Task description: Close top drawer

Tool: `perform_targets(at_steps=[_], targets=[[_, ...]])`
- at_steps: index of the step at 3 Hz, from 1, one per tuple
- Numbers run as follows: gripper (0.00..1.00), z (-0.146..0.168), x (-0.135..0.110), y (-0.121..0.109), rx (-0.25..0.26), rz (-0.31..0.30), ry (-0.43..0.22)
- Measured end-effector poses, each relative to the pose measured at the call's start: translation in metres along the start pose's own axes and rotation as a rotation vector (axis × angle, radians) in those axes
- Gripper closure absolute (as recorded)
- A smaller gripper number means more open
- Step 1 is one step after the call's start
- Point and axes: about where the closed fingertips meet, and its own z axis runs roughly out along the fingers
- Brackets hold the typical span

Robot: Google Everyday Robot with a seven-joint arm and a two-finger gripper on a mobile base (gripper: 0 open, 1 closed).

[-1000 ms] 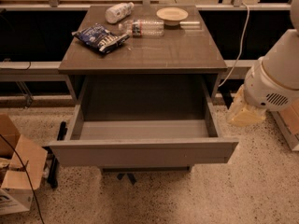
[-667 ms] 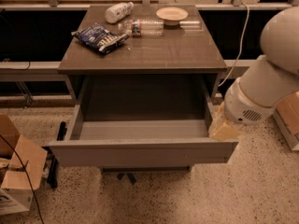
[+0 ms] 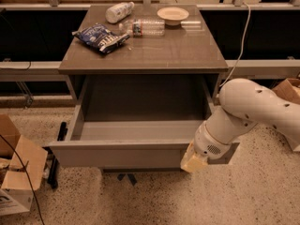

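The top drawer is a wide grey-brown drawer pulled far out of the cabinet, its deep box interior empty and its plain flat front panel facing me. My gripper, with yellowish pads, is at the end of the white arm and sits right at the right end of the drawer's front panel, level with it. Whether it touches the panel I cannot tell.
On the cabinet top lie a blue chip bag, a clear plastic bottle, a white bottle and a bowl. Cardboard boxes stand on the floor at the left, another at the right. A white cable hangs behind.
The arm has swung left and down from the right side, bringing my gripper from beside the cabinet to the front right corner of the drawer. The drawer has not visibly moved.
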Motion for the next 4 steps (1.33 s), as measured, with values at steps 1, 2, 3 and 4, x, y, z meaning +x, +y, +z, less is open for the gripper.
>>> perform_targets(at_steps=[1, 2, 3, 4], targets=[[1.00, 0.003, 0.002, -0.001, -0.007, 0.004, 0.000], [1.00, 0.007, 0.006, 0.000, -0.017, 0.014, 0.014], [1.00, 0.028, -0.003, -0.055, 0.012, -0.060, -0.063], [1.00, 0.028, -0.003, -0.055, 0.012, -0.061, -0.063]])
